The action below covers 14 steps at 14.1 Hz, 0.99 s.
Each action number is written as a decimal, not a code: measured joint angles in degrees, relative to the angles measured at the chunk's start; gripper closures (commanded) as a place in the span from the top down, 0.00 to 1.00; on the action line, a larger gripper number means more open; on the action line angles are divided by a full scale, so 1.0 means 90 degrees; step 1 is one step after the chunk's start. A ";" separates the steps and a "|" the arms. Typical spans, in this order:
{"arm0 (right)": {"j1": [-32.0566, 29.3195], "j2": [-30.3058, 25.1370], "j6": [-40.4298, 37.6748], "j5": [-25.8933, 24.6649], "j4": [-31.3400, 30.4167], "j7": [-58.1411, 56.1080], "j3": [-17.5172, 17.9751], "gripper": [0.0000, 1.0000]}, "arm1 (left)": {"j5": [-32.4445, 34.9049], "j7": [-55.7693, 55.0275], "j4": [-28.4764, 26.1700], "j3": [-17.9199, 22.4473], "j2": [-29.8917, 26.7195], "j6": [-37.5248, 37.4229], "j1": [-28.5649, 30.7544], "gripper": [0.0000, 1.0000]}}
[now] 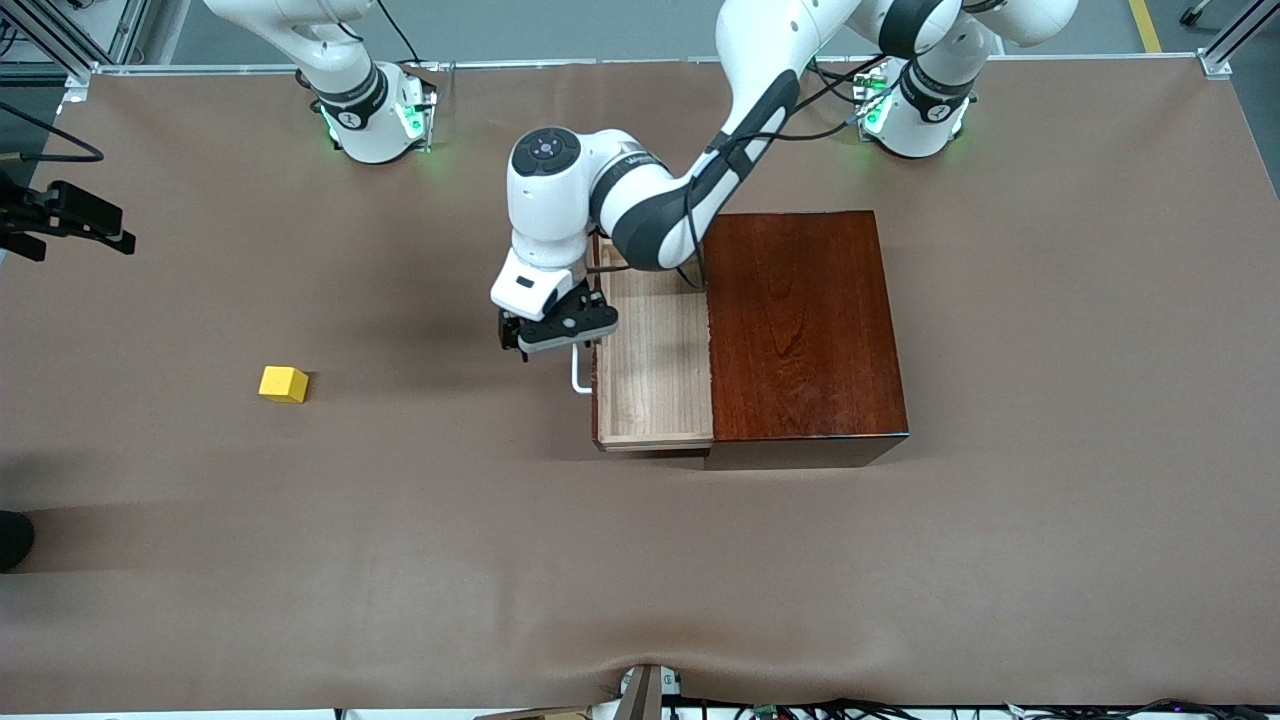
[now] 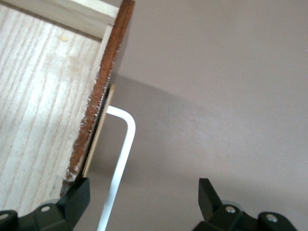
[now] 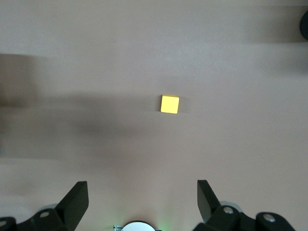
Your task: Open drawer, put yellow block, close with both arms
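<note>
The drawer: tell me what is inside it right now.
The drawer stands pulled out of the dark box, and the visible tray floor is bare pale wood. The left arm covers one corner. The yellow block lies on the table.

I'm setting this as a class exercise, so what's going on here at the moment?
The left gripper is open at the white handle of the drawer, which stands pulled out of the dark wooden box and empty. The yellow block sits untouched on the table toward the right arm's end, below the open right gripper.
</note>
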 measured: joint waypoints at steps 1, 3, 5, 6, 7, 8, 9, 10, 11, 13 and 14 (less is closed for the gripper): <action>0.0000 0.0000 0.0000 0.0000 0.0000 0.0000 0.0000 1.00 | -0.0017 0.0051 0.0027 -0.0032 -0.0027 -0.0089 0.0042 1.00; 0.0000 0.0000 0.0000 0.0000 0.0000 0.0000 0.0000 1.00 | -0.0017 0.0149 0.0043 -0.0028 -0.0093 -0.0413 0.0052 1.00; 0.0001 0.0000 0.0000 0.0000 0.0000 0.0000 0.0003 1.00 | -0.0017 0.0159 0.0081 -0.0024 -0.0206 -0.0535 0.0141 1.00; 0.0001 0.0001 0.0000 0.0000 0.0000 0.0000 0.0002 1.00 | -0.0017 0.0176 0.0103 -0.0024 -0.0324 -0.0546 0.0209 1.00; 0.0001 0.0009 0.0013 0.0000 -0.0001 0.0000 0.0002 1.00 | -0.0017 0.0201 0.0119 -0.0026 -0.0470 -0.0571 0.0277 1.00; 0.0001 0.0031 0.0057 0.0000 -0.0002 0.0000 0.0002 1.00 | -0.0017 0.0221 0.0124 -0.0029 -0.0633 -0.0613 0.0334 1.00; 0.0000 0.0075 0.0113 0.0000 -0.0006 0.0000 0.0001 1.00 | -0.0017 0.0235 0.0132 -0.0025 -0.0806 -0.0710 0.0386 1.00; 0.0001 0.0151 0.0169 0.0000 -0.0008 0.0000 0.0002 1.00 | -0.0017 0.0264 0.0137 -0.0016 -0.0989 -0.0895 0.0451 1.00; 0.0003 0.0239 0.0271 0.0000 -0.0010 0.0000 0.0004 1.00 | -0.0017 0.0352 0.0141 -0.0005 -0.1184 -0.1146 0.0538 1.00; 0.0031 0.0425 0.0435 0.0000 -0.0032 0.0000 0.0014 1.00 | -0.0017 0.0777 0.0140 0.0016 -0.1631 -0.1927 0.0828 1.00; 0.0049 0.0536 0.0461 0.0000 -0.0048 0.0000 0.0016 1.00 | -0.0017 0.1024 0.0135 0.0026 -0.1863 -0.2405 0.1020 1.00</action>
